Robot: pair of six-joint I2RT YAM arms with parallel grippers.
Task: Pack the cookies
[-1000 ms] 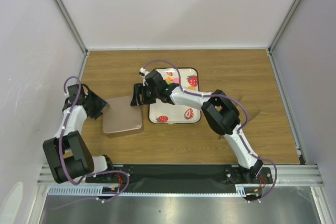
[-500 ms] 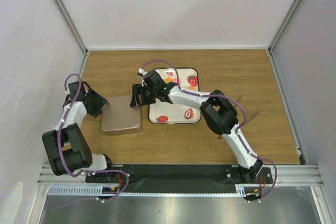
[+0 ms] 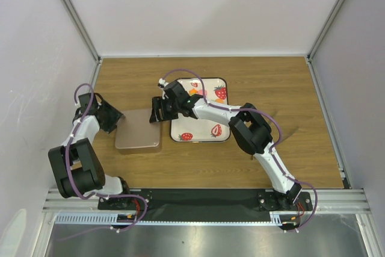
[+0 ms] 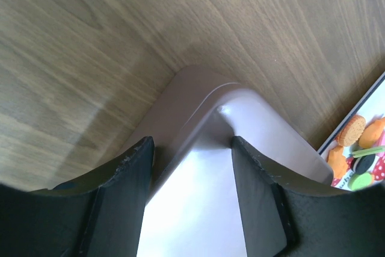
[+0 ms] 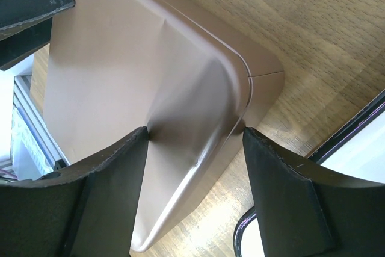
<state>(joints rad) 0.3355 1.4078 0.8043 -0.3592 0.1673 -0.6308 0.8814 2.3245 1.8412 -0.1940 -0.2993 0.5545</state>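
The wooden desk (image 3: pixel 271 88) fills most of my overhead view, with pale walls closing it in on three sides. Both arms rise from the bottom edge. The right arm (image 3: pixel 252 130) stretches up and left across the middle of the frame, and the left arm (image 3: pixel 75 161) folds up along the left side.

A flat brown box (image 3: pixel 138 136) with rounded corners lies left of centre. Just beside it on the right, the two nearly touching, sits a white tray (image 3: pixel 201 134) with a dark rim and printed strawberries.

The left claw (image 4: pixel 192 148) is at the box's upper left corner. On its wrist camera I see both fingers spread wide. The rounded corner fills the whole gap and meets each finger, so it appears clamped on the box. The right claw (image 5: pixel 195 133) is at the box's upper right corner, next to the tray's left edge. Its fingers are also far apart, with the box pressed between them from side to side. In the upper left of the right wrist view I can see the dark tip of the other claw at the far corner.

The cookies (image 4: pixel 351 130) lie on the tray, bunched near its upper left corner. From overhead the right arm hides most of them. At the lower right of the left wrist view I can make out orange, green, black and pink discs clustered just inside the rim.
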